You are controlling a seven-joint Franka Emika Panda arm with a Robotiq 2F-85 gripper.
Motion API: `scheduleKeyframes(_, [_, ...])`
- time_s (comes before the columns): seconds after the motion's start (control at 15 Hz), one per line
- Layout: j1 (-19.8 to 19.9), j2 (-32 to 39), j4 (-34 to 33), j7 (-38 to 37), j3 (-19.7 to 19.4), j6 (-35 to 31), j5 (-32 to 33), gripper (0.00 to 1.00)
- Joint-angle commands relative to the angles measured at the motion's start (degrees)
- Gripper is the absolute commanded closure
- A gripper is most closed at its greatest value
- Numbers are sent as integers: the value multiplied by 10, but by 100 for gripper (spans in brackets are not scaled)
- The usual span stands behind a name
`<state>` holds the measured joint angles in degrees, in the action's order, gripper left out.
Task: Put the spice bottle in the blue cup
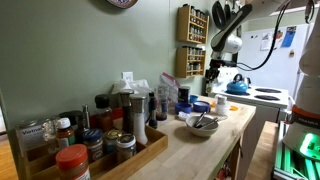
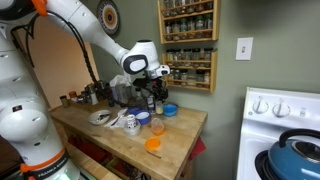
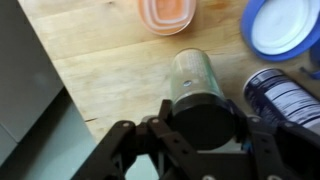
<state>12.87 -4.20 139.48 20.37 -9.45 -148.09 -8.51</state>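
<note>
Looking down from the wrist view, we see that the spice bottle (image 3: pixel 195 85), dark cap toward the camera, is not in the blue cup (image 3: pixel 285 25) but near it, and we cannot tell whether it is lifted off the wooden counter (image 3: pixel 110 70). The gripper (image 3: pixel 200 118) is narrowed to the bottle's width, its fingers (image 3: pixel 163 120) pressed on either side. We count one spice bottle, one blue cup, one orange tub (image 3: pixel 170 12) and one striped can (image 3: pixel 282 98); an exterior view adds one white bowl (image 1: pixel 200 125) and one blue kettle (image 1: pixel 237 86).
</note>
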Motion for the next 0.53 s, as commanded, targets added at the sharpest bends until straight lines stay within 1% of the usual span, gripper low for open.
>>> scheduleKeyframes(0.0, [-53,-80,71,52,13,-27,-21,71])
scheduleKeyframes(0.07, [-67,-91,81,55,19,-35,-4,71])
scheduleKeyframes(0.13, [-80,-101,87,63,21,-37,-1,71])
scheduleKeyframes(0.33, [-86,-104,100,43,27,-35,58,71])
scheduleKeyframes(0.4, [-88,-106,113,41,26,-42,64,71])
scheduleKeyframes(0.47, [-99,-108,125,58,16,-42,42,71])
